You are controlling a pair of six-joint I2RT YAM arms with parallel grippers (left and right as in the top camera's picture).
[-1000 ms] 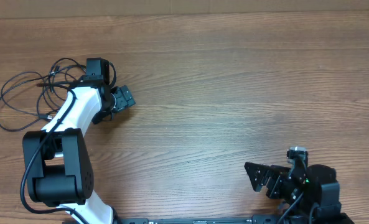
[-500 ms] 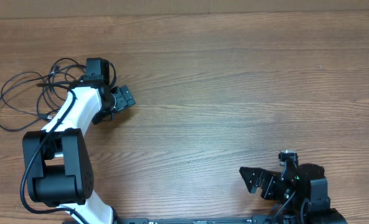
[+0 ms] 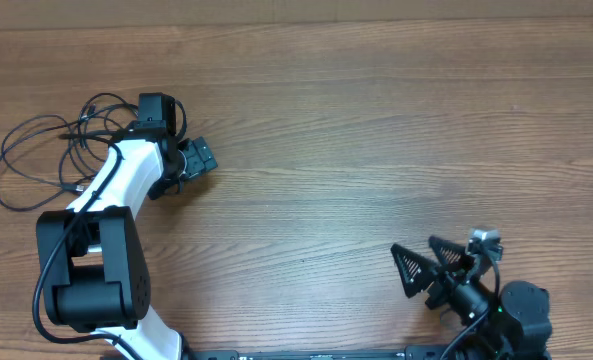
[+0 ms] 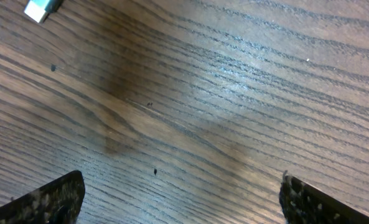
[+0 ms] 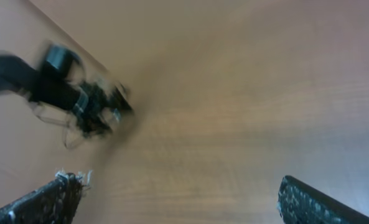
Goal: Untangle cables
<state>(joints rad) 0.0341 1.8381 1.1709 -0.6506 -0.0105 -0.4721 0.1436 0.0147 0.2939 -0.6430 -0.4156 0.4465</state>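
The cables [image 3: 74, 142] are thin black cords lying in loose overlapping loops at the table's far left, partly under the white left arm. My left gripper [image 3: 197, 159] is just right of the bunch, pointing down at bare wood, open and holding nothing. In the left wrist view, one silver-tipped plug [image 4: 42, 9] lies at the top left, well clear of the left gripper [image 4: 181, 200] and its fingertips [image 4: 53, 198]. My right gripper [image 3: 422, 262] is near the front right edge, open and empty, far from the cables. The right wrist view is blurred, with the right gripper [image 5: 181, 200] spread wide.
The wooden table [image 3: 376, 130] runs from the cables to the right side. The left arm's black base [image 3: 91, 270] stands at the front left. Across the table, the right wrist view shows the left arm [image 5: 78, 99] as a dark blur.
The right arm has shifted at the front right edge and its gripper has turned, with the fingers now spread in plain view. The left arm and the cables have not moved.
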